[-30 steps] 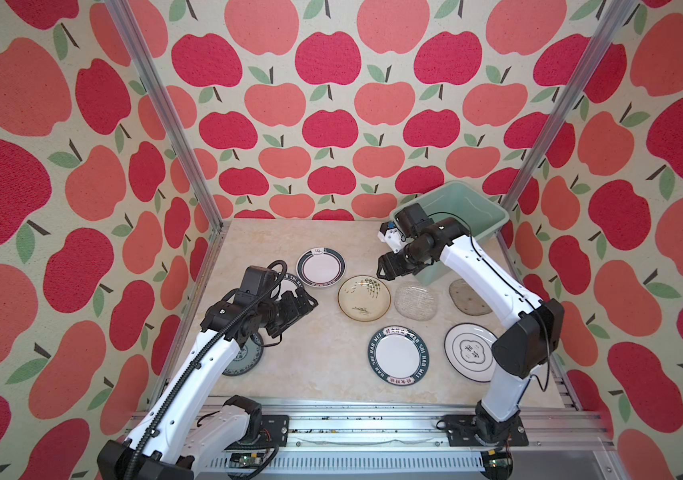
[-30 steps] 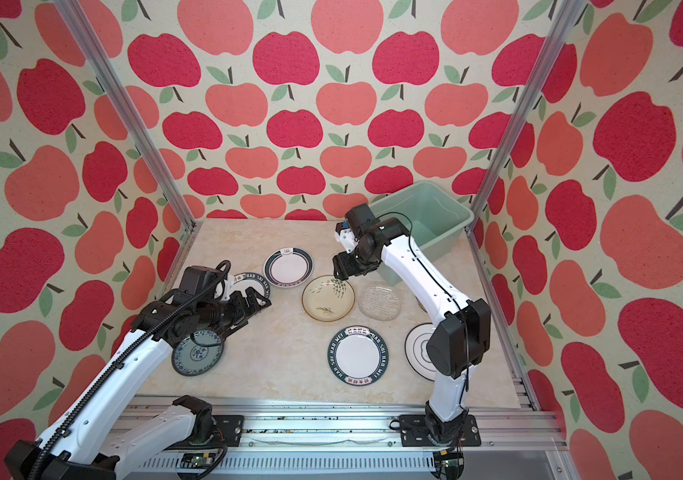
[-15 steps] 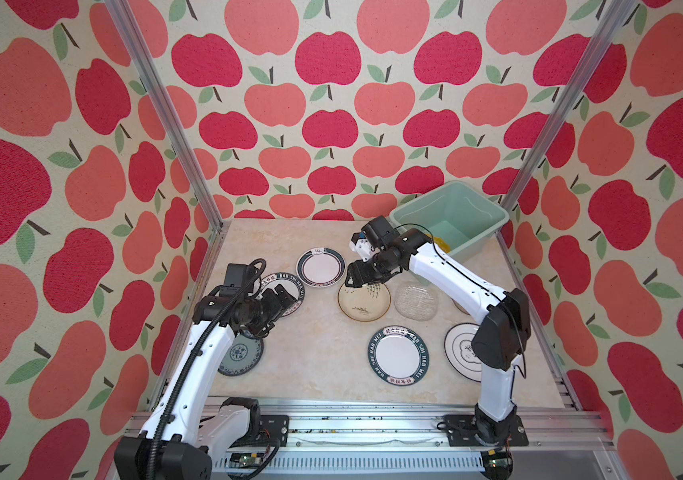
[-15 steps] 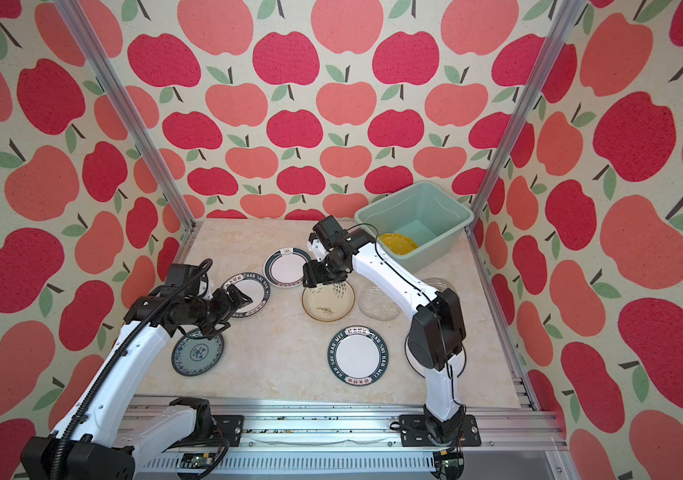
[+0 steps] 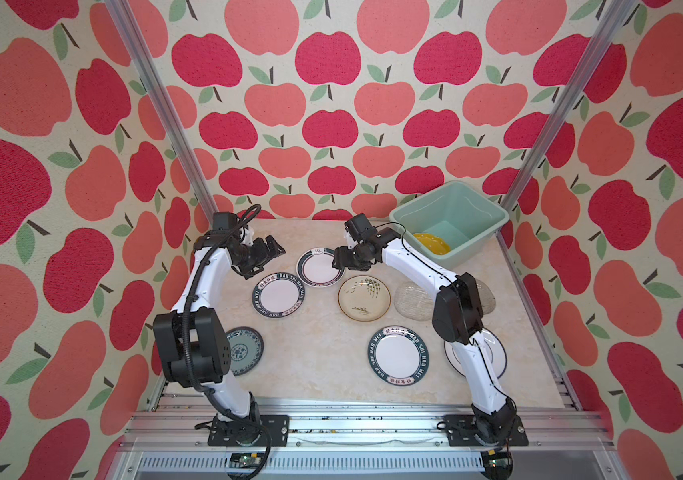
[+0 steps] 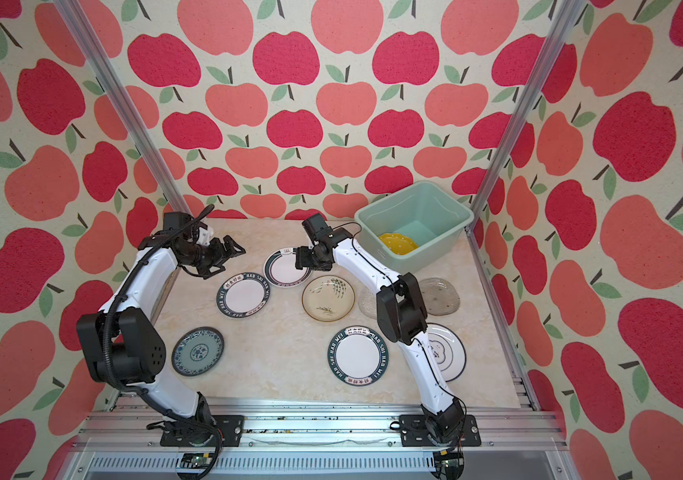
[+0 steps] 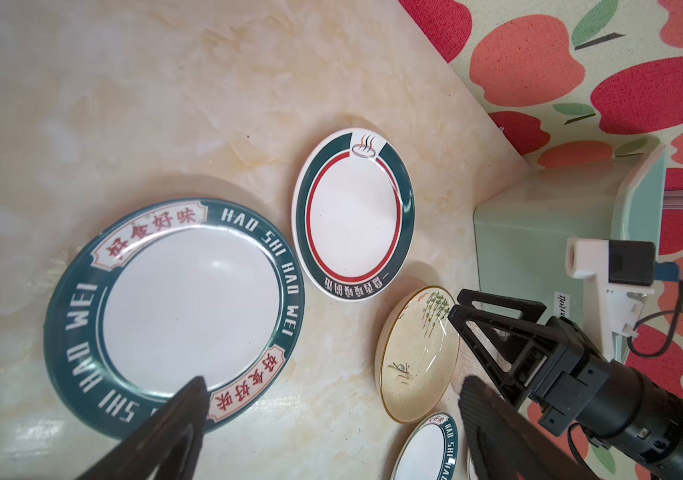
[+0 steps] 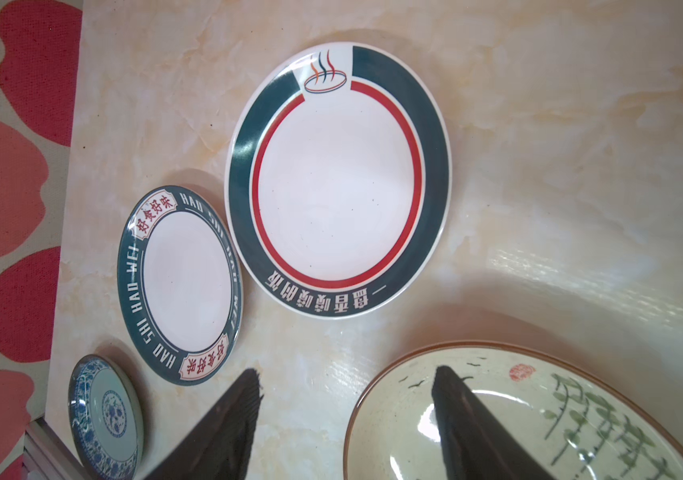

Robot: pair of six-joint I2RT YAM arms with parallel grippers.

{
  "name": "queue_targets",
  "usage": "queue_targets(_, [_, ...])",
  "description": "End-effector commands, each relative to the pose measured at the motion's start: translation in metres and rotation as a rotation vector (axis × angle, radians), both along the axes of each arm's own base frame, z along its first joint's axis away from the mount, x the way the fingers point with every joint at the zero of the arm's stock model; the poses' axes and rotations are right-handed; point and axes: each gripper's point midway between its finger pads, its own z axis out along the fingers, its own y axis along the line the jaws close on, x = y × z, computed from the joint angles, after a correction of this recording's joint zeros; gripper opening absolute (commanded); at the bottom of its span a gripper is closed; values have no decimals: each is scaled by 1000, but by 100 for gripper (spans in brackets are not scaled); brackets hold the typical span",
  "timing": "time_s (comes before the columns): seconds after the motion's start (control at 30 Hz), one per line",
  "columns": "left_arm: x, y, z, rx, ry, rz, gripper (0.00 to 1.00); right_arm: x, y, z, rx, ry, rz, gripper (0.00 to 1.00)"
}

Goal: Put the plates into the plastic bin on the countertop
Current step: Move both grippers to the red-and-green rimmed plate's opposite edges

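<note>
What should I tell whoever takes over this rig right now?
Left gripper: open, empty, above the beige marble-patterned countertop.
Right gripper: open, empty, by the edge of the cream round plate with plant drawing.
Done: one yellow dotted plate lies in the pale mint-green plastic bin.
Left: eight plates on the countertop, none gripped.

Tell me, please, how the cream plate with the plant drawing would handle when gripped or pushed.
The cream plate looks rigid glazed ceramic: it likely won't flex but could chip if dropped. Its shiny highlights suggest slipperiness. Lying flat on the countertop, it would probably slide, not tip, when pushed.
</note>
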Motion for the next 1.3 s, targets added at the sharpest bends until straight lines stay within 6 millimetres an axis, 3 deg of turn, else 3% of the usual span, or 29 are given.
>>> queue_targets(0.0, [28,-14,-6,0,-62,-113,97,27,-5,-5,37,1,-77,69])
queue_targets(0.3, [75,-48,-63,5,-9,-221,96,51,-1,-34,84,50,-92,68])
queue_targets(0.67, [92,-57,-112,1,68,-217,90,58,8,-63,123,87,-98,66])
queue_targets(0.97, [86,-74,-132,-58,119,-260,77,57,16,-73,177,124,-89,62])
queue_targets(1.27, [81,-91,-133,-112,125,-281,63,54,26,-73,276,147,-75,56])
